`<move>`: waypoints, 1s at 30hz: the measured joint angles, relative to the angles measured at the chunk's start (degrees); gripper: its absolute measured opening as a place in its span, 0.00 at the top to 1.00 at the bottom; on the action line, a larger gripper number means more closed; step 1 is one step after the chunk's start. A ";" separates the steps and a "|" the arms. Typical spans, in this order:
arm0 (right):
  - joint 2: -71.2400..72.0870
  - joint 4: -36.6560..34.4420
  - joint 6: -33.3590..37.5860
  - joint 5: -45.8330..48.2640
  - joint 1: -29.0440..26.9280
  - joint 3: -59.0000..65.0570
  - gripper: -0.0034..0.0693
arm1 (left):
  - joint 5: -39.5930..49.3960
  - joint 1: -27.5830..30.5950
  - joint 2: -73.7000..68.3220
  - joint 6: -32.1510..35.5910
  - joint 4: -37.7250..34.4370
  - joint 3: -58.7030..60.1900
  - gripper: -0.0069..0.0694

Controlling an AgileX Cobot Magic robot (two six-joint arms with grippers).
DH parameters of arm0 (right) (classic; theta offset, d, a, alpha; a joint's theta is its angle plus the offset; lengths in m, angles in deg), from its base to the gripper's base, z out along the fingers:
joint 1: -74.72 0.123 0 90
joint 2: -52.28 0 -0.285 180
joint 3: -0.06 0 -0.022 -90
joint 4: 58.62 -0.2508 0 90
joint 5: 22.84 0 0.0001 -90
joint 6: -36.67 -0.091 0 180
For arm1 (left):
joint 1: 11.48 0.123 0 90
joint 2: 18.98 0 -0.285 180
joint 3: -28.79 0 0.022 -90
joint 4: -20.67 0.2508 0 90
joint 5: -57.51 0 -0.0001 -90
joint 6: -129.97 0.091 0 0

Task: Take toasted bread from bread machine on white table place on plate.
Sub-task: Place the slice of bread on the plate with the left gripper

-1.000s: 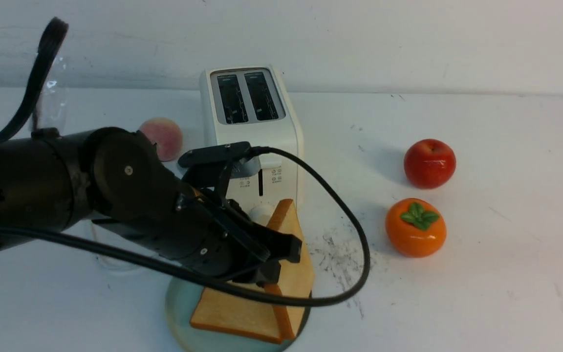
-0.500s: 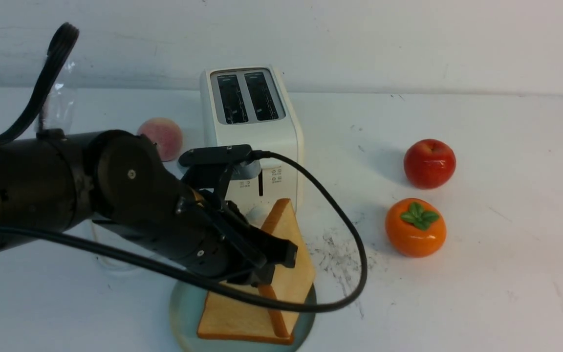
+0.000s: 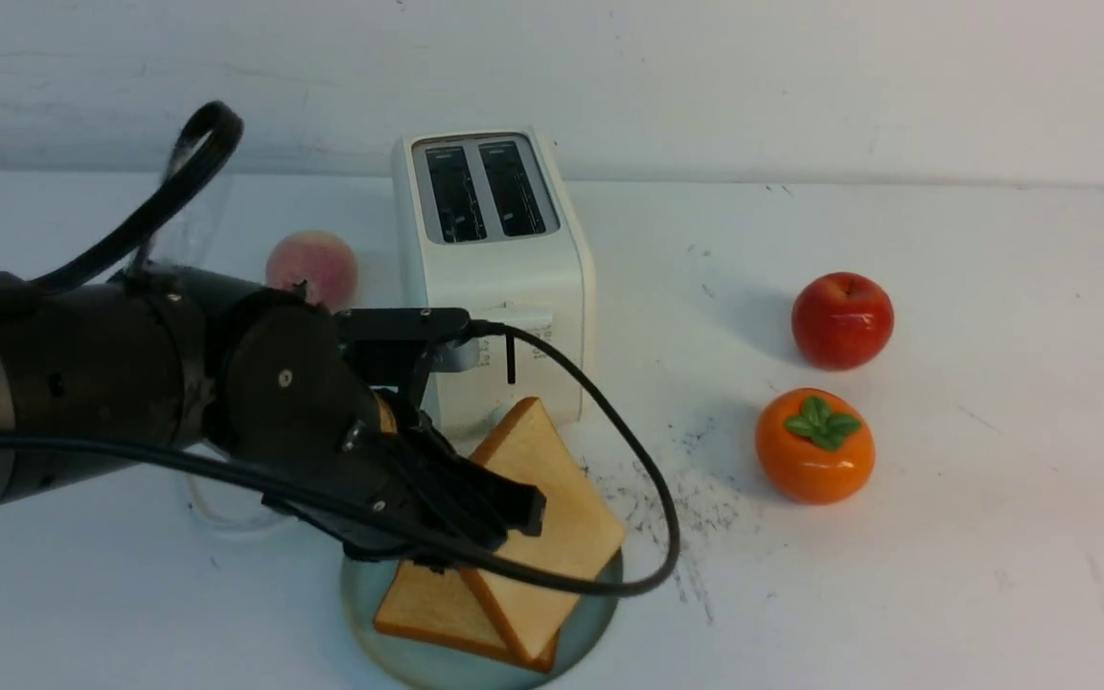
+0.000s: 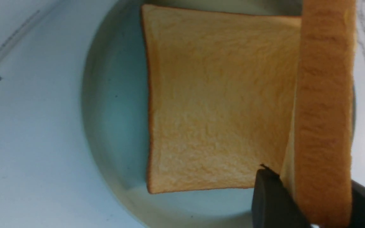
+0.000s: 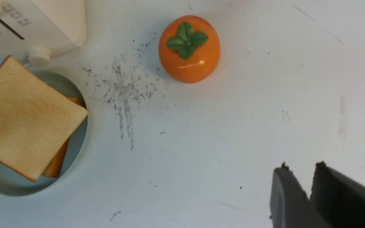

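Two slices of toast are at the plate, which sits just in front of the toaster. The flat slice lies on the plate, while the tilted slice slants over it, clamped at one edge by the left gripper, top corner aimed back at the toaster (lower corner down on the plate). The right gripper hangs with fingers nearly together, holding nothing, over the scuffed white table, which carries dark specks, a persimmon, an apple and a peach before a plain pale wall.
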 joint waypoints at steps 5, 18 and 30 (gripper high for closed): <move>0.00 0.00 0.00 0.00 0.00 0.00 0.76 | 0.52 0.00 -0.11 -6.57 5.56 0.00 0.50; 0.00 -0.05 0.00 0.11 0.00 0.00 0.75 | 5.52 0.00 -0.16 -9.01 14.35 -0.97 0.42; 10.43 -6.91 10.29 6.70 0.00 0.06 0.91 | 19.48 0.00 0.23 -5.17 14.40 -10.34 0.93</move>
